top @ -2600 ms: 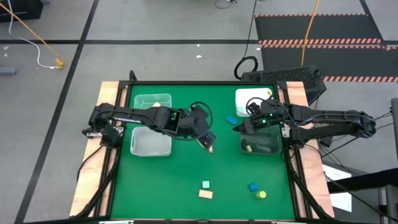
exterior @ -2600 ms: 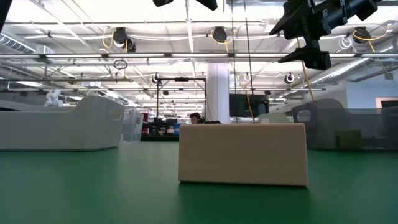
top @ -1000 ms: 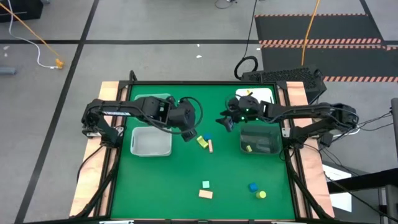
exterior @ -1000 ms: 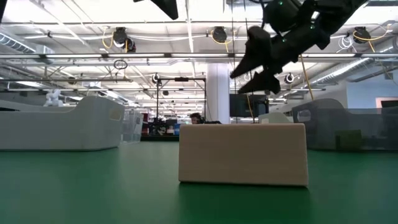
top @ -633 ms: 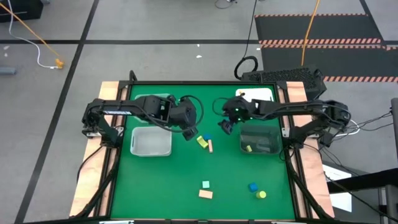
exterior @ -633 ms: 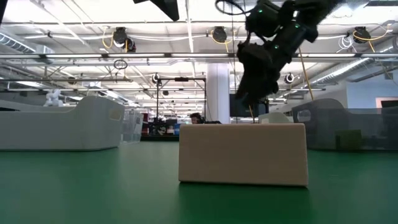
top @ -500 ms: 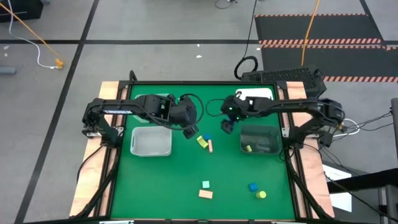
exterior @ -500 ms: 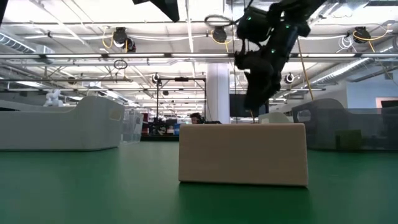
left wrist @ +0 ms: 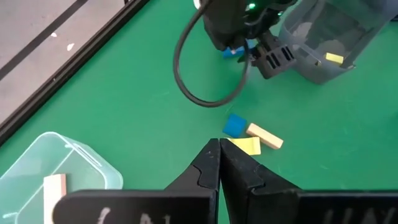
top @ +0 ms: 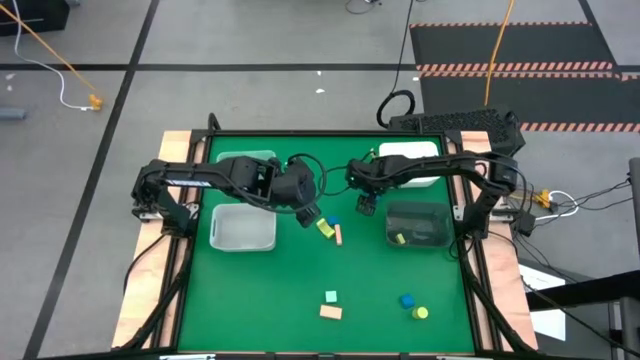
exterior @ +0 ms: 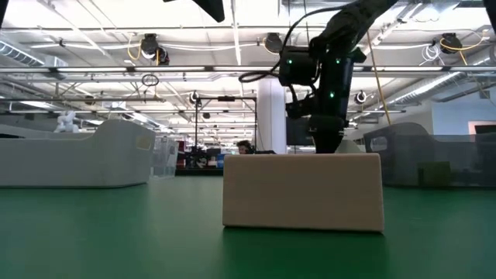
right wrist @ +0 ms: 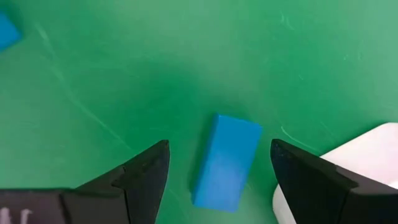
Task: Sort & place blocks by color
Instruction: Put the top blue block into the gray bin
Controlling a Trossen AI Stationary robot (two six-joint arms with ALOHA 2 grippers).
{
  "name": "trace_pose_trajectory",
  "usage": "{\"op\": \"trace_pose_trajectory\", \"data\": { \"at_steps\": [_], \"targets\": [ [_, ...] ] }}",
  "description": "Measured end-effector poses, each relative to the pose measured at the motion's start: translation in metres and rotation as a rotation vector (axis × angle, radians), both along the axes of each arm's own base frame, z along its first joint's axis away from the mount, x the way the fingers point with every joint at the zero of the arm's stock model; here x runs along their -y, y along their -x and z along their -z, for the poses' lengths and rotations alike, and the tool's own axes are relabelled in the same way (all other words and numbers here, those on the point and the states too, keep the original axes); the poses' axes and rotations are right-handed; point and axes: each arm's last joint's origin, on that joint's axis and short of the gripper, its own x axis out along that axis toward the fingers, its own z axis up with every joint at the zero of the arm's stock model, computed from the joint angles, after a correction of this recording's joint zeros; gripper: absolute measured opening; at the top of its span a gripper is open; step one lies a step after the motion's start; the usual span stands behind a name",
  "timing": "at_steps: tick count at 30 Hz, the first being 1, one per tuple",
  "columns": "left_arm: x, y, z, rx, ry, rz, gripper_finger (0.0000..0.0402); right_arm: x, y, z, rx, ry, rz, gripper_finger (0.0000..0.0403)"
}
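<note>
My right gripper (top: pixel 366 203) is open and points down over a blue bar block (right wrist: pixel 225 162), which lies flat on the green mat. Its fingers (right wrist: pixel 146 177) stand on either side of the bar without touching it. The left wrist view shows the same bar (left wrist: pixel 235 51) under that gripper. My left gripper (top: pixel 310 214) is shut and empty, above the mat beside a blue cube (left wrist: pixel 234 125), a yellow block (left wrist: pixel 247 145) and a tan bar (left wrist: pixel 264 135). A mint block (top: pixel 330 297), a tan block (top: pixel 331 312), a blue block (top: pixel 407 300) and a yellow cylinder (top: pixel 421 313) lie near the front edge.
Two bins stand at the left: a clear one (top: pixel 245 163) holding a tan block (left wrist: pixel 53 190), and a white one (top: pixel 243 228). At the right stand a white bin (top: pixel 410 160) and a dark see-through bin (top: pixel 417 225) holding a yellow block (top: pixel 398 238).
My right gripper has gone from beside the right bins toward the table's left and down, and now points down over the blue bar.
</note>
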Motion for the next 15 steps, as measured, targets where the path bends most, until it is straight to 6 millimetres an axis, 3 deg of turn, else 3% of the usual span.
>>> {"op": "trace_pose_trajectory", "data": {
  "at_steps": [7,15],
  "targets": [
    [0.008,0.001,0.000,0.011,0.013,0.001,0.0012,0.014,0.003,0.003,-0.046,0.060,-0.057,0.0272],
    [0.009,0.001,0.000,0.017,0.019,-0.005,0.0012,0.021,0.006,0.003,-0.034,-0.021,-0.175,0.0272]
  ]
}}
